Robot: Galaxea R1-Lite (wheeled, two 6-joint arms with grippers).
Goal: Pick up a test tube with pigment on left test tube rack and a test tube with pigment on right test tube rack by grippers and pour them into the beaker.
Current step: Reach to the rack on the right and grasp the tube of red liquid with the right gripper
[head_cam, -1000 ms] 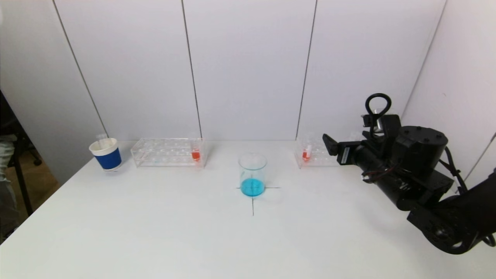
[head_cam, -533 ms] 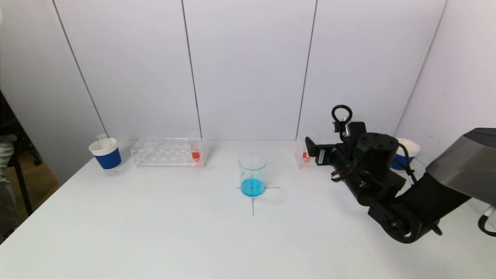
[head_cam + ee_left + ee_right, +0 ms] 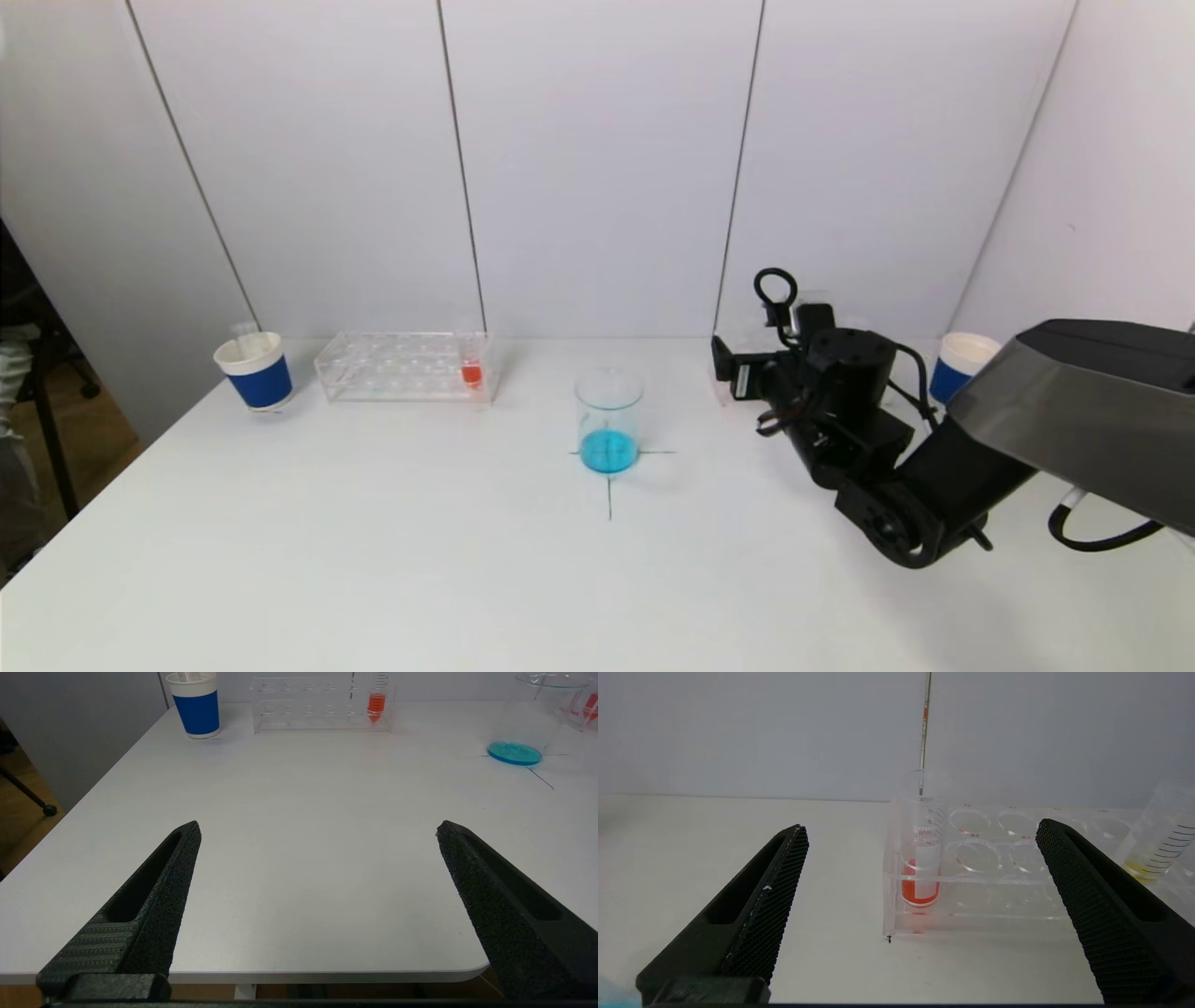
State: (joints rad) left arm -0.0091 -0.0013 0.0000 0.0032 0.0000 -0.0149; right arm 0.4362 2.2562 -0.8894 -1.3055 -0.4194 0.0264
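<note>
Tubes of orange pigment are both sitting untouched in their racks: the right gripper [image 3: 920, 830] is hovering wide open and empty with the right tube [image 3: 920, 858] just ahead between its fingers, so gripping and pouring into the beaker [image 3: 609, 422] are both waiting, while the left gripper [image 3: 317, 830], also wide open and empty, is idling well short of the left tube [image 3: 376, 705].

My right claw [image 3: 920, 833] hangs wide open just short of the clear test tube rack [image 3: 994, 877] by the worktop's [image 3: 714, 826] far edge. A tube of red pigment [image 3: 920, 858] stands upright in the rack's end hole, framed between my black fingers [image 3: 752, 914], untouched.
</note>
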